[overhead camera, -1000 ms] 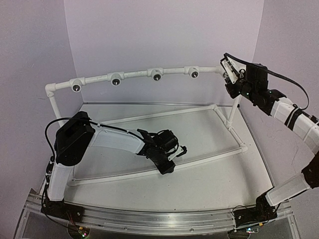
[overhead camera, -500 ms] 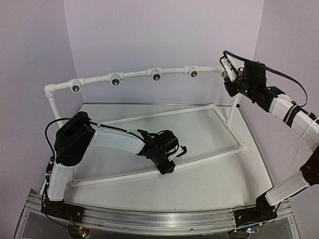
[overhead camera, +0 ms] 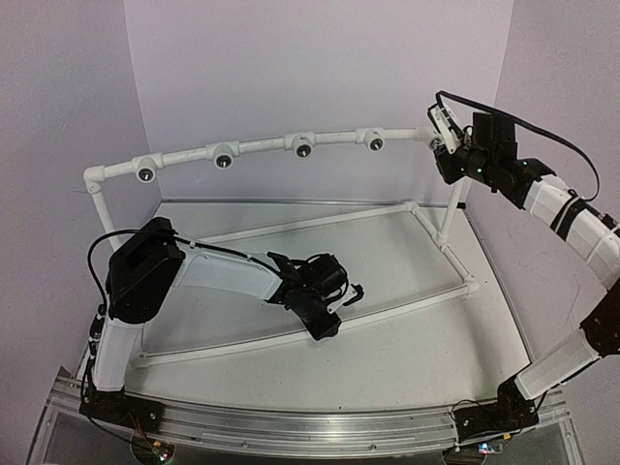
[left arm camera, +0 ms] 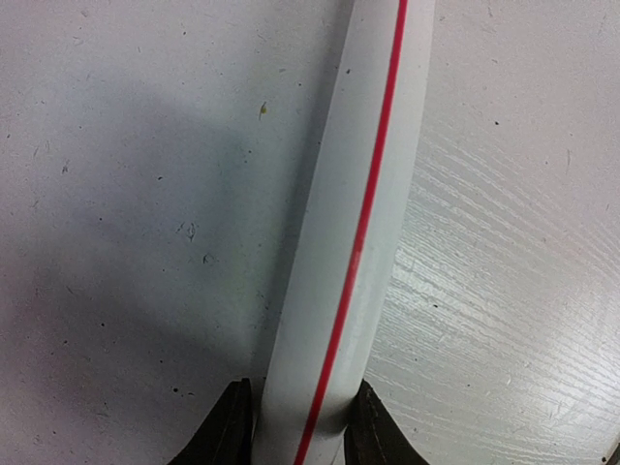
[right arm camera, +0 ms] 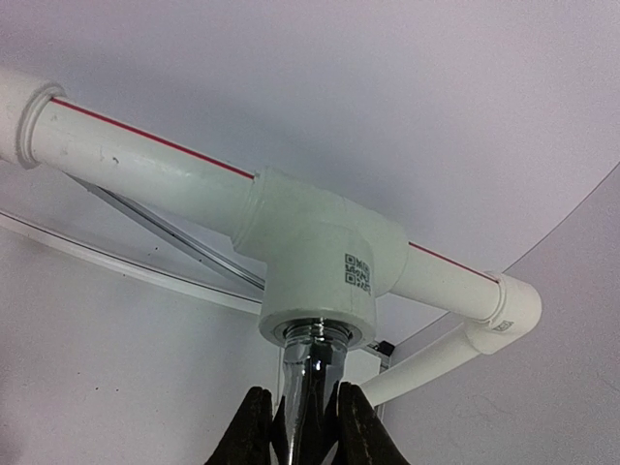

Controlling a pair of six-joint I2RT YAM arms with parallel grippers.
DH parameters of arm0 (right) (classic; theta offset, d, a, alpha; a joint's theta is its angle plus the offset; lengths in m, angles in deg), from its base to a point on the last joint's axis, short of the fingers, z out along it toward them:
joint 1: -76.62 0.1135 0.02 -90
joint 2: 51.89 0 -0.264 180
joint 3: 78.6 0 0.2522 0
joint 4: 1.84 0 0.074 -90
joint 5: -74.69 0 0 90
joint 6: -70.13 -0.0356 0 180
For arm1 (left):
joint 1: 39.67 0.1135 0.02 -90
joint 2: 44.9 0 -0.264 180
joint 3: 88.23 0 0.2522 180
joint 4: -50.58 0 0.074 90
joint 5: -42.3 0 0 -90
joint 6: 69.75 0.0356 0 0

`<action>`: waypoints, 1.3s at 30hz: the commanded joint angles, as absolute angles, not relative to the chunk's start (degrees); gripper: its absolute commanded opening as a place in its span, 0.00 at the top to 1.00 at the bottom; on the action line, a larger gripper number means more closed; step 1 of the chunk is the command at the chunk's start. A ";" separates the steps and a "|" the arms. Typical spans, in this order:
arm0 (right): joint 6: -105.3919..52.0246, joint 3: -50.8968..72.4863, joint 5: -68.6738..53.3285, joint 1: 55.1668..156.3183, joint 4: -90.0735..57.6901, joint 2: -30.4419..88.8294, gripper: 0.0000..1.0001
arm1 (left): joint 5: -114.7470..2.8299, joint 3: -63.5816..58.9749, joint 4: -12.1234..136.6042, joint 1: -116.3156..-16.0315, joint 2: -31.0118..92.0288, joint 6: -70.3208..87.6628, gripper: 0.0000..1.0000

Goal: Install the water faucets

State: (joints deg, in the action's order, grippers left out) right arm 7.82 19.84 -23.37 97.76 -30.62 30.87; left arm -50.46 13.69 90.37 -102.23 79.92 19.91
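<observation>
Chrome faucet (right arm camera: 312,373) sits in the white fitting (right arm camera: 320,257); right gripper (right arm camera: 302,395), pinching it, has shifted slightly up-left; left gripper (left arm camera: 300,387) stays clamped on the low pipe (left arm camera: 358,213).

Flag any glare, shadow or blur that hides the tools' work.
Top view: even soft light; right tool small, detail lost. Left wrist: broad shadow left of the red-striped white pipe, sheen on the white table. Right wrist: white plastic tee fitting sharp; shiny chrome faucet glints, slightly soft.
</observation>
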 commanded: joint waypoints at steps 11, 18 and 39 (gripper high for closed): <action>-1.29 21.44 -18.23 93.99 -22.77 30.27 1.00 | -51.48 11.83 98.62 -103.75 82.61 13.37 1.00; -5.67 20.77 -14.02 92.34 -21.30 30.24 1.00 | -51.56 11.72 98.62 -103.83 82.48 13.37 1.00; -19.23 17.22 -6.97 88.60 -16.13 30.24 1.00 | -51.37 11.65 98.60 -104.01 82.46 13.37 1.00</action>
